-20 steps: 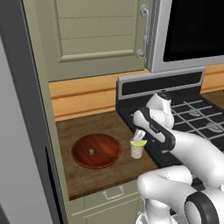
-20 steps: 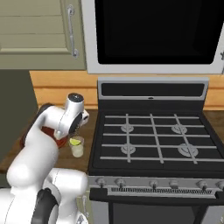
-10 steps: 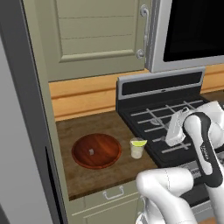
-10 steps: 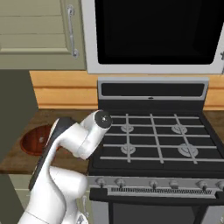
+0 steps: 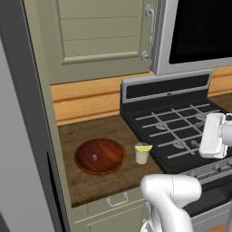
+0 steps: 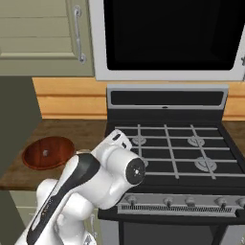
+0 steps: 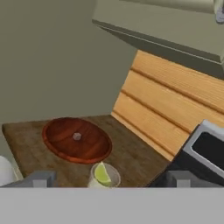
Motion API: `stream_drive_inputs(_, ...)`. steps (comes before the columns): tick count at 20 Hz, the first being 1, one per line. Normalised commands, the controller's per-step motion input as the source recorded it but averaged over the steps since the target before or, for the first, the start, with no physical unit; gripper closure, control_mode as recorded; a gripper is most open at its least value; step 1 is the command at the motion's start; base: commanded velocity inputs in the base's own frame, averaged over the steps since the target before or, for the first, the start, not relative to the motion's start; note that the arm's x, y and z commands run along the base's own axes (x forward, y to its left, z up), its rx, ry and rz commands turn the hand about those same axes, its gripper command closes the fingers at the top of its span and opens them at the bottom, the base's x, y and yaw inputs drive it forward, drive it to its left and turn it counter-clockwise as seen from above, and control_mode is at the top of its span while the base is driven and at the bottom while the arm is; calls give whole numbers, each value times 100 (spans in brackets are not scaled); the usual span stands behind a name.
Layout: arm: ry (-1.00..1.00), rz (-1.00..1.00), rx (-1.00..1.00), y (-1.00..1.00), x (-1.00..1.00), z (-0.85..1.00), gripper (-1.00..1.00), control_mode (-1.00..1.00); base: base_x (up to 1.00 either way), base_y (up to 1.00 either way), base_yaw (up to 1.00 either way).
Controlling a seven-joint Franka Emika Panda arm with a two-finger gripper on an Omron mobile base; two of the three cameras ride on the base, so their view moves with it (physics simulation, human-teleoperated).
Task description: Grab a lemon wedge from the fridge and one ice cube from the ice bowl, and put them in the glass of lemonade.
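The glass of lemonade [image 5: 142,154] stands on the wooden counter just left of the stove, and the lemon wedge [image 5: 144,147] rests in its top. Left of it lies the ice bowl [image 5: 99,156], with one ice cube [image 5: 94,157] at its middle. In the hand view my gripper [image 7: 111,180] is open and empty, its fingertips [image 7: 39,178] wide apart, looking back at the glass [image 7: 104,176], the wedge [image 7: 103,173] and the bowl [image 7: 76,140]. My arm [image 5: 213,136] is out over the stove's front. The fridge [image 5: 18,136] rises at the far left. The arm hides the glass in the right base view.
A black gas stove [image 5: 181,131] with raised grates sits right of the counter, and a microwave [image 5: 199,31] hangs above it. A beige wall cabinet [image 5: 99,36] hangs over the counter. The counter [image 5: 113,181] ends at a front edge above a drawer.
The gripper has left the glass, and the lemon wedge now rests there. The arm has swung right over the stove. The jaws have opened wider.
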Motion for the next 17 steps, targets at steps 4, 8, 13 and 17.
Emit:
stream_drive_inputs(4, -38, 3, -35, 99, -15, 28, -100, -100, 0, 0, 0)
stream_drive_inputs(8, -23, -1, -53, 100, 70, 1, -100, -100, 0, 0, 0)
stream_drive_inputs(13, -15, -2, -52, 100, 96, 0, -100, -100, 0, 0, 0)
stream_drive_inputs(17, 24, -1, -60, 100, 90, -2, -100, -100, 0, 0, 0)
